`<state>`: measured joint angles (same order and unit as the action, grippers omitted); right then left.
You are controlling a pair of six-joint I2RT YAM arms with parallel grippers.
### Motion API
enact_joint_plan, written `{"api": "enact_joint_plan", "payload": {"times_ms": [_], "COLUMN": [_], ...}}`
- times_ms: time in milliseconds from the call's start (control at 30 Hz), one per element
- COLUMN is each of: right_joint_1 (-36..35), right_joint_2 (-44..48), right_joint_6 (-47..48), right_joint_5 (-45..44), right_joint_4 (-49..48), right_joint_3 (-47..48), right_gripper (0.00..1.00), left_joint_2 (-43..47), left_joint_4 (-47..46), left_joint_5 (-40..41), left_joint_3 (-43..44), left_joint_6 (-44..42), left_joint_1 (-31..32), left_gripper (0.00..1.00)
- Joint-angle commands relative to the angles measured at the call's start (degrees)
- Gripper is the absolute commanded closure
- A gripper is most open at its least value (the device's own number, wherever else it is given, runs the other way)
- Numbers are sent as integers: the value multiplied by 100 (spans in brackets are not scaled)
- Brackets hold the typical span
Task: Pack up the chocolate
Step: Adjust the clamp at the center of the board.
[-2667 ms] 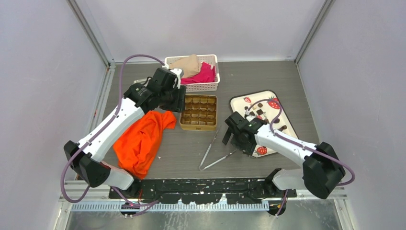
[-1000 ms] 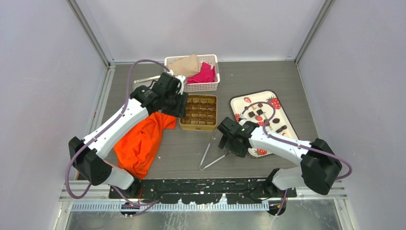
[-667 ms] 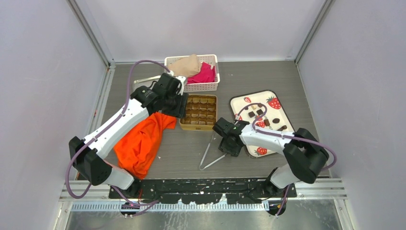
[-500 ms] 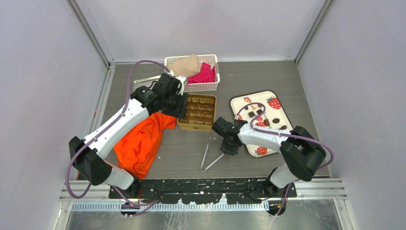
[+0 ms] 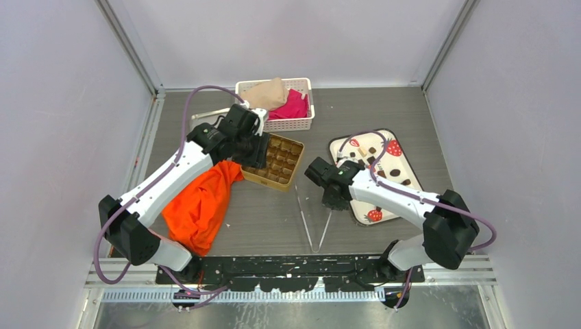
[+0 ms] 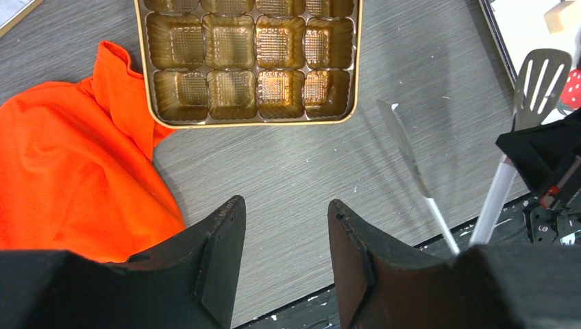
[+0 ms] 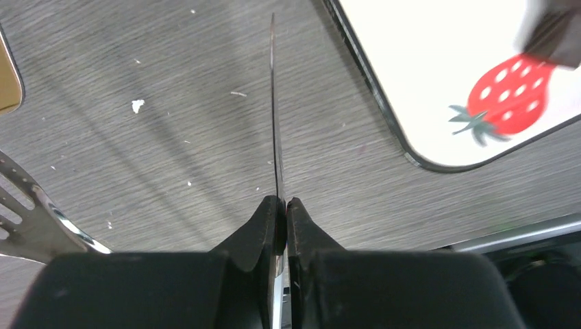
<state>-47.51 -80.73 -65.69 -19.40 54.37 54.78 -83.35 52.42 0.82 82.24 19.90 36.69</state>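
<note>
Chocolate [image 5: 394,173] sits loose on white strawberry-print tray [image 5: 403,164] toward right edge of the surface. Pieces are mostly dark, with at least 1 cream; exact count is unclear because the right arm covers part of the tray. None are in the gold tin [image 5: 277,161], and all compartments in view are bare. The tin lies mid-surface toward the far edge, skewed to the surface edges.

Right tool [image 7: 282,205] is closed tight on 1 thin metal arm of the tongs [image 6: 404,147], pinched between the 2 fingers just off the tray's left rim. The tongs make a V, joint toward the near edge, with a slotted end on the other arm.

Left tool [image 6: 284,205] has fingers apart and grips nothing, just beside the tin's left side, above bare surface. It does not touch the tin.

Orange cloth [image 5: 202,202] is bunched on the left side, with a corner next to the tin. White basket [image 5: 288,125] with pink and tan fabric stands at the far edge.
</note>
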Motion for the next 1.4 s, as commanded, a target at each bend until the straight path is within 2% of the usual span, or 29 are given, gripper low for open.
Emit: {"api": "enact_joint_plan", "payload": {"times_ms": [0, 100, 200, 300, 367, 400, 467, 533, 567, 667, 767, 867, 900, 933, 1067, 1167, 1233, 1367], "right_joint_1": [33, 31, 36, 35, 31, 29, 31, 40, 46, 66, 58, -15, -43, -55, -91, -92, -98, -340], "right_joint_2": [-52, -534, -961, -1314, -1386, -1371, -1253, -916, -726, -118, 506, 1177, 1453, 1729, 2495, 2519, 2108, 1634], "right_joint_6": [1433, 2667, 3521, 4089, 4290, 4312, 4328, 4251, 4200, 3993, 3739, 3440, 3371, 3336, 3032, 2838, 2805, 2555], "right_joint_5": [-648, -714, -809, -760, -747, -760, -836, -936, -904, -734, -204, 262, 327, 374, -29, -194, -59, -103], "right_joint_4": [455, 405, 263, 129, -33, -145, -270, -319, -355, -462, -707, -1240, -1561, -1767, -1812, -1518, -1196, -1390], "right_joint_3": [539, 851, 1035, 1127, 1081, 1030, 985, 969, 945, 820, 477, -193, -483, -777, -1344, -1366, -1191, -1185], "right_gripper": [100, 99, 99, 98, 92, 81, 44, 25, 21, 15, 9, 9, 5, 1, 0, 0, 0, 0], "left_joint_2": [56, 7, -108, -163, -127, -104, -85, -94, -95, -119, -176, -223, -245, -263, -317, -355, -384, -393], "left_joint_4": [-259, -191, -16, 82, 88, 80, 70, 88, 85, 84, 84, 84, 76, 75, 60, 42, 33, -3], "left_joint_5": [6, 203, 291, 230, 217, 217, 229, 235, 235, 205, 174, 141, 143, 142, 115, 66, 30, -26], "left_joint_3": [43, 44, 134, 187, 187, 180, 178, 187, 187, 219, 284, 368, 391, 408, 441, 451, 464, 477], "left_joint_6": [-97, -32, 110, 191, 198, 192, 181, 172, 172, 190, 198, 198, 197, 198, 236, 281, 316, 402], "left_joint_1": [-19, -34, -198, -415, -480, -494, -517, -521, -528, -523, -523, -529, -523, -523, -522, -522, -522, -523], "left_gripper": [52, 51, 51, 51, 52, 51, 51, 51, 51, 52, 52, 51, 52, 51, 51, 51, 52, 52]}}
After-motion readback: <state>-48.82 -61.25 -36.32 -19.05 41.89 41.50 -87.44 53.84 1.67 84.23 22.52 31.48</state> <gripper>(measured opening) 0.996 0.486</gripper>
